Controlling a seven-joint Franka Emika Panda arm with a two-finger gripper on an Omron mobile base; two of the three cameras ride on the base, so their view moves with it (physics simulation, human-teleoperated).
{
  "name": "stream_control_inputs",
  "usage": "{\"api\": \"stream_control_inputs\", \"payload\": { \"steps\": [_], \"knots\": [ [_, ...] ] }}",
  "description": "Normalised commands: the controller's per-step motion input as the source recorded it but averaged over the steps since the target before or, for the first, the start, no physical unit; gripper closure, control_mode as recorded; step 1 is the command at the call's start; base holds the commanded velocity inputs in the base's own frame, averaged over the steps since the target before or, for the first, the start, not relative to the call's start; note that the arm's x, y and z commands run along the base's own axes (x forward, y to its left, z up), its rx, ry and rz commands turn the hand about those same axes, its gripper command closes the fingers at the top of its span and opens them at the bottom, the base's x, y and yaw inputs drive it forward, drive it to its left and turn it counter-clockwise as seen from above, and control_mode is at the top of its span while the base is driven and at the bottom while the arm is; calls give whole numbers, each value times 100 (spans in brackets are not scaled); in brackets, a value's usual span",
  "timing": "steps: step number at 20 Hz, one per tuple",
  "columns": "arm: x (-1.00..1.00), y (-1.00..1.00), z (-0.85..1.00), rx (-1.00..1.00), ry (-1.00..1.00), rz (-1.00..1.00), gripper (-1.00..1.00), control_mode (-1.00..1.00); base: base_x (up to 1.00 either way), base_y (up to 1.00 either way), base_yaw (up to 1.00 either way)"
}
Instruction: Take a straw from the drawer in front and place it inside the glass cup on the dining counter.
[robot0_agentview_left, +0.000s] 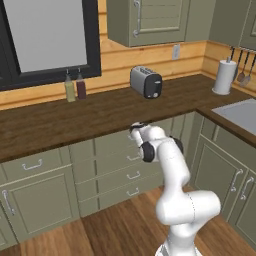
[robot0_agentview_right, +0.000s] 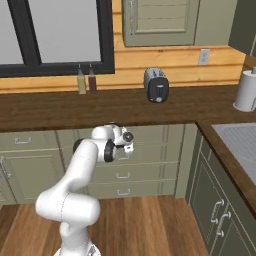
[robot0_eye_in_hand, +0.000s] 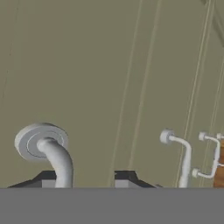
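My gripper (robot0_eye_in_hand: 87, 180) is open around the silver bar handle (robot0_eye_in_hand: 56, 159) of the drawer (robot0_eye_in_hand: 109, 78). The bar runs down between the two dark fingertips (robot0_eye_in_hand: 126, 177), close to the left one. From the right base view the hand (robot0_agentview_right: 128, 138) presses against the sage-green front of the top drawer (robot0_agentview_right: 152, 134), just under the dark wood worktop. In the left base view the wrist (robot0_agentview_left: 141, 131) covers that drawer front (robot0_agentview_left: 112, 141). The drawer is shut, so the straw is hidden. The glass cup and the dining counter are out of view.
A toaster (robot0_agentview_left: 146, 82), two bottles (robot0_agentview_left: 75, 86) and a paper towel roll (robot0_agentview_left: 224, 76) stand on the worktop (robot0_agentview_left: 75, 117). A sink (robot0_agentview_left: 240, 112) is at the right. More drawers with handles (robot0_eye_in_hand: 183, 153) lie below, and cabinets flank both sides.
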Motion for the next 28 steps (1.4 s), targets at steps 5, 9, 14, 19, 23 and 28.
{"api": "stream_control_inputs", "payload": {
  "steps": [5,9,14,19,23,28],
  "knots": [
    [-100,-25,-60,-9,20,0,100,-100,0,0,0],
    [-100,-29,-52,-8,17,0,100,-100,0,0,0],
    [-100,-37,-33,-3,12,0,100,-100,0,0,0],
    [-100,-48,-12,0,10,1,100,-100,0,0,0],
    [-100,-61,0,0,9,3,100,-100,0,0,0],
    [-100,-59,0,3,2,1,100,-100,0,0,0]
  ]
}}
